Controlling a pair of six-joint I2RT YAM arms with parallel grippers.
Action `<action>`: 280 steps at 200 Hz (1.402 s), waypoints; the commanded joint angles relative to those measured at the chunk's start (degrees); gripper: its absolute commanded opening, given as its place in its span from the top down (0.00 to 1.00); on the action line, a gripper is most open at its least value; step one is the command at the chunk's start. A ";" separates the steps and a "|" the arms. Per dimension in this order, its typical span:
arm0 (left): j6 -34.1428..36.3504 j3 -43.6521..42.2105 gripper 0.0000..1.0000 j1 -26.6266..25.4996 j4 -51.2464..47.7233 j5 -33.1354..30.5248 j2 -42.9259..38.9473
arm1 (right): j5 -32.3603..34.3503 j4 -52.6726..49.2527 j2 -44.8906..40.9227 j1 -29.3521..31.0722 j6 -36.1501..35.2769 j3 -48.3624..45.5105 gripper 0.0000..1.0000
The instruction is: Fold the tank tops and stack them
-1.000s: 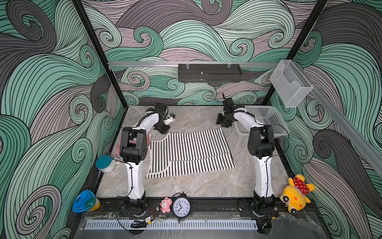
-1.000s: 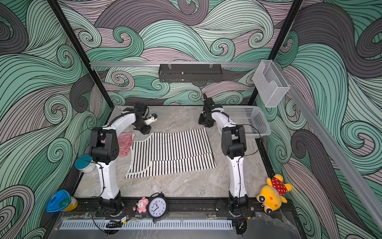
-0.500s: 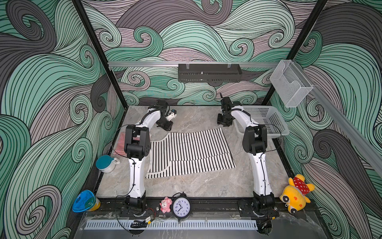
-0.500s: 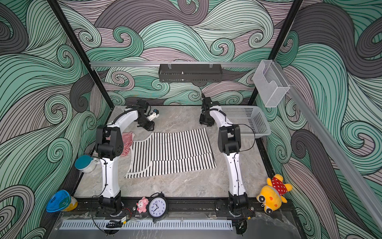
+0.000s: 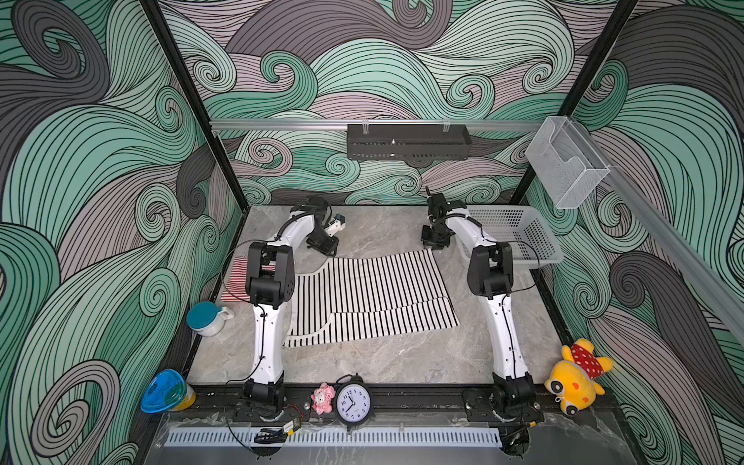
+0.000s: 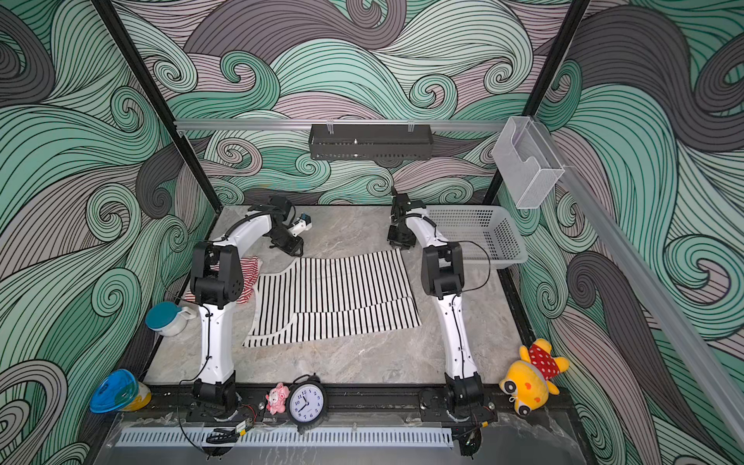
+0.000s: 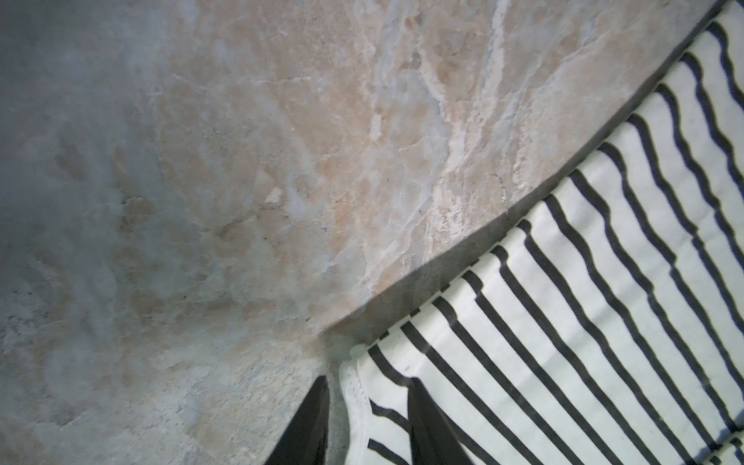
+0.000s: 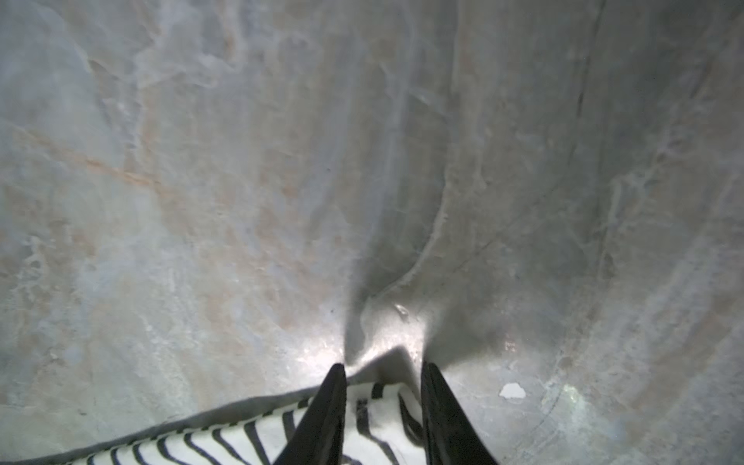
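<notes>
Marble-patterned bench (image 5: 382, 362) sits inside wave-painted walls (image 5: 80, 201). At its left edge lies the red-and-white tank top (image 5: 236, 277), only partly seen. The left gripper (image 7: 368, 382) is low at the far left corner of the black-and-white tank top (image 5: 370, 294). Its jaws are parted, one finger over the cloth and one beyond the hem, clamping nothing. That top is spread flat mid-bench, one layer over another. At its far right corner the right gripper (image 8: 382, 368) straddles bunched cloth; whether it pinches, I cannot tell. A white basket (image 5: 535, 237) stands in the bench's far right corner.
</notes>
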 commanded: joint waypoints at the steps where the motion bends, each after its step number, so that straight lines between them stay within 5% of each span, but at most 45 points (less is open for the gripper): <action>1: -0.77 0.19 0.64 0.11 -1.31 1.50 -0.38 | -0.58 -1.09 1.16 -0.23 0.27 1.33 0.74; 38: -0.81 0.00 0.64 0.11 -1.13 1.58 -0.07 | -0.91 -1.12 -0.14 -0.22 0.03 0.13 0.91; 73: -0.99 0.39 0.64 0.12 -1.22 1.67 0.39 | 0.06 -1.15 -2.03 -0.29 -0.85 -0.34 0.88; 91: -1.07 0.38 0.64 0.11 -1.22 1.85 0.39 | 0.28 -1.50 -2.65 -0.25 -1.04 -0.52 0.73; 108: -1.12 0.19 0.64 0.14 -1.21 1.85 0.39 | -0.15 -1.48 -3.33 -0.19 -1.19 -1.56 0.72; 157: -1.12 0.09 0.64 0.11 -1.11 1.85 0.30 | 0.10 -1.38 -4.15 -0.18 -1.54 -3.93 0.80; 200: -1.38 0.08 0.64 0.11 -1.04 1.51 0.57 | 0.19 -1.32 -3.72 -0.18 -1.78 -2.38 0.98; 280: -0.85 4.45 0.63 -0.76 -4.00 2.10 4.45 | 0.28 -1.18 -7.05 0.19 -2.60 -3.84 1.00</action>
